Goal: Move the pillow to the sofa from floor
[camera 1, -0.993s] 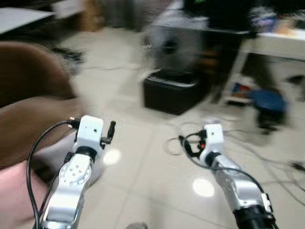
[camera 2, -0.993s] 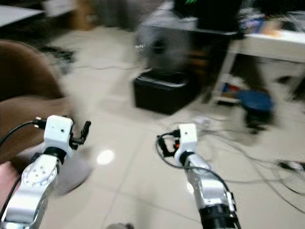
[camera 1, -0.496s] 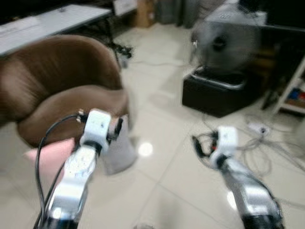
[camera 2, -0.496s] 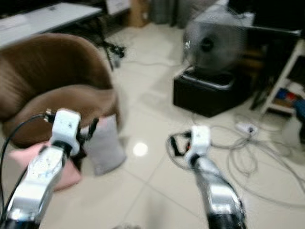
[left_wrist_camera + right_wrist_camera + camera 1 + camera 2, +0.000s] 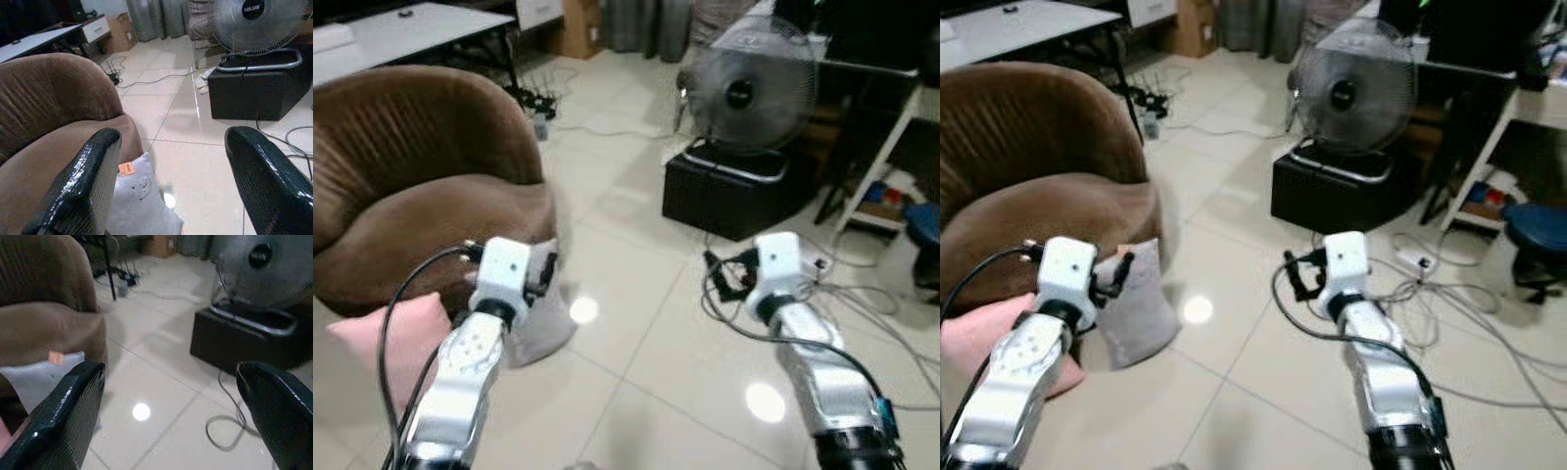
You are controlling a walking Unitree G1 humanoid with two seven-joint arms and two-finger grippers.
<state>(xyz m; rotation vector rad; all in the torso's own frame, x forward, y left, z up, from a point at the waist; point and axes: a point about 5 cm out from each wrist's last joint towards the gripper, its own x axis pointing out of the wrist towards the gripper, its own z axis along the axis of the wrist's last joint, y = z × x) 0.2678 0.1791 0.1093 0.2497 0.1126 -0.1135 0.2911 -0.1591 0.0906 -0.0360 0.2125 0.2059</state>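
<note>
A grey pillow (image 5: 142,205) is seen standing on the tiled floor (image 5: 646,323), leaned against the front of the brown sofa (image 5: 421,176), with an orange tag near its upper corner and a small printed figure on its face. A pink pillow (image 5: 386,338) lies beside it at the sofa's foot; which of the two is meant cannot be settled from the task sentence. Both are judged to be light, soft and easily crushed, with nothing fragile about them, so a firm pinch on an upper corner or along the top edge of the grey one is thought best, or a hold from both sides with the two arms, since the cover may slip and the filling will give. The left gripper (image 5: 171,186) is held above the floor just before the grey pillow, its fingers spread wide apart with nothing between them. The right gripper (image 5: 171,411) is held over bare tiles, fingers likewise wide apart and empty. In the head views the grey pillow is partly covered by the left arm, and the pink one is cut off at the picture's edge. A fan (image 5: 744,93) on a black box (image 5: 729,191) and loose cables (image 5: 862,304) lie well apart to the right.
</note>
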